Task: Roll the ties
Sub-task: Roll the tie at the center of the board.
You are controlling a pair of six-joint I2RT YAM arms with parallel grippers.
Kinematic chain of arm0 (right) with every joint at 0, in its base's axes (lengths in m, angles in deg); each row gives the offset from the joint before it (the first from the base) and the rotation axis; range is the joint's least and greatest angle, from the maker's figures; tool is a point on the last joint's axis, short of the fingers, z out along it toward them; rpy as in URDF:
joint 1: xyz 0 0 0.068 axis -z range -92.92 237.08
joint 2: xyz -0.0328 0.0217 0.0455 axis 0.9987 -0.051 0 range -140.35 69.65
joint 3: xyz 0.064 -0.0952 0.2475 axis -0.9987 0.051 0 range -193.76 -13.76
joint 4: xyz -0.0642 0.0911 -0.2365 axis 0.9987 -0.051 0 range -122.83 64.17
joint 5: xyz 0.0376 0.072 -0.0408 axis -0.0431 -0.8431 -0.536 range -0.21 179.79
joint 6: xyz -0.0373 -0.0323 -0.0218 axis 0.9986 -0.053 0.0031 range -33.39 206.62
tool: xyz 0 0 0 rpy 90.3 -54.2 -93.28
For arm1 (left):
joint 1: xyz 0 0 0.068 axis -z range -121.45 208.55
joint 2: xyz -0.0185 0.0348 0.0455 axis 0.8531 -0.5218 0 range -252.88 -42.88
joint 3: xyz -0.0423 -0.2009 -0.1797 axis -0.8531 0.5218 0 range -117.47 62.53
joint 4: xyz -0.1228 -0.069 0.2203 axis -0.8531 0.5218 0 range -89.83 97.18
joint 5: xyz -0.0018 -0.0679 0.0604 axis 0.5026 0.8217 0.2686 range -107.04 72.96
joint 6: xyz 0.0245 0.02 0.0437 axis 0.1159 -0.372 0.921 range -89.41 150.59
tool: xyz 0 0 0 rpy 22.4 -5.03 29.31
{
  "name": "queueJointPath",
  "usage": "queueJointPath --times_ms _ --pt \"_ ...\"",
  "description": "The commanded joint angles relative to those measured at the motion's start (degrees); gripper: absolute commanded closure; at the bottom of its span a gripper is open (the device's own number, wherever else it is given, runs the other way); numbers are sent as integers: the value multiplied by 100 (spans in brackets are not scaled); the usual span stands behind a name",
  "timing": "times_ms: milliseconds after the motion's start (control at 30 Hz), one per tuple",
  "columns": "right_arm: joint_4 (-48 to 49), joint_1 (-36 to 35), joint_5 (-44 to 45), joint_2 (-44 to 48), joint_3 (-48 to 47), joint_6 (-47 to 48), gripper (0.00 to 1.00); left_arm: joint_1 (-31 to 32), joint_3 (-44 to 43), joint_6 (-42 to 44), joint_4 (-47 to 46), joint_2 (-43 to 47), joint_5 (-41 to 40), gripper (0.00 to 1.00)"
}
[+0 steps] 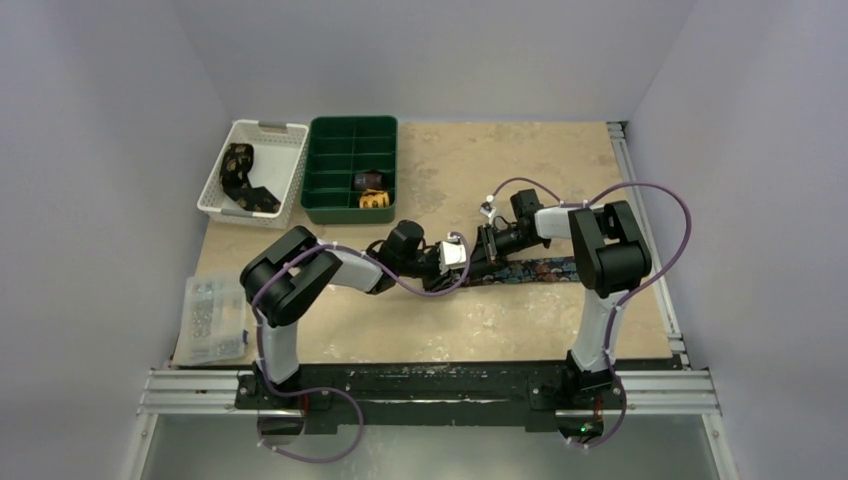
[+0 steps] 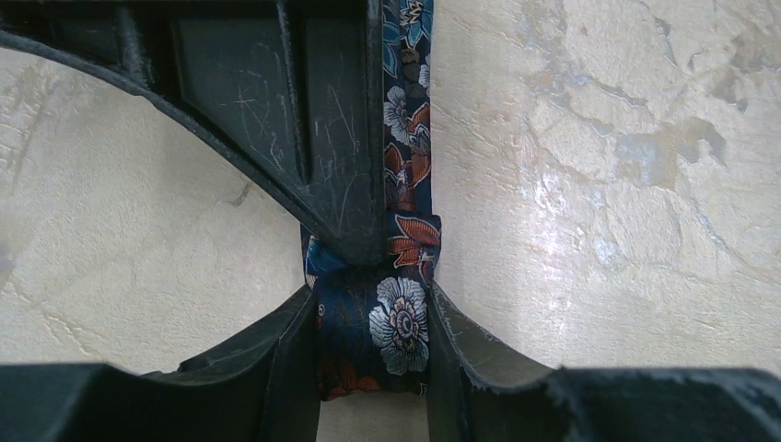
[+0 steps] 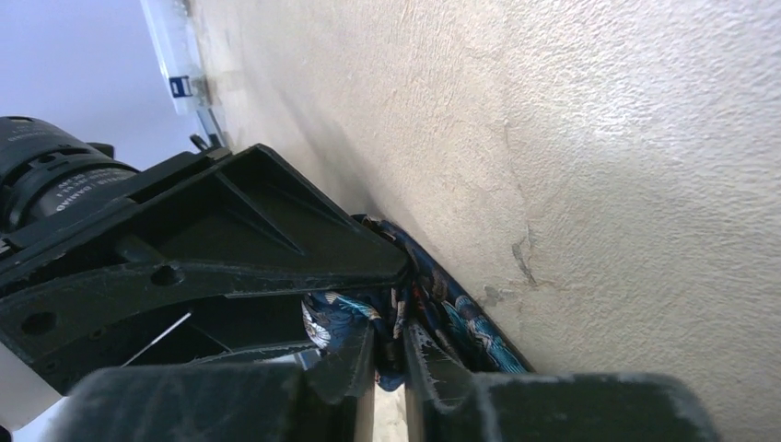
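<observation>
The left gripper (image 2: 373, 345) and right gripper (image 3: 390, 361) both pinch the rolled end of the navy tie (image 1: 540, 270); its flat length runs rightward.

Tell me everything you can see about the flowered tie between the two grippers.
The tie is dark navy, woven-looking fabric with white, orange and teal flowers. One end is rolled into a small coil, pinched by the left gripper; the right gripper nips it alongside. The rest lies flat on the table.
</observation>
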Motion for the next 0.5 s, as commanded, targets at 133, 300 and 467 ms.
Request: queueJointPath --times_ms 133,300,467 --pt "-529 259 852 533 0 570 62 193 -504 858 2440 445 -827 82" --pt "-638 299 613 698 -17 572 59 255 -788 960 3344 495 -1086 80" --pt "-208 135 233 774 1 95 56 314 -1204 916 3992 417 -1357 77"
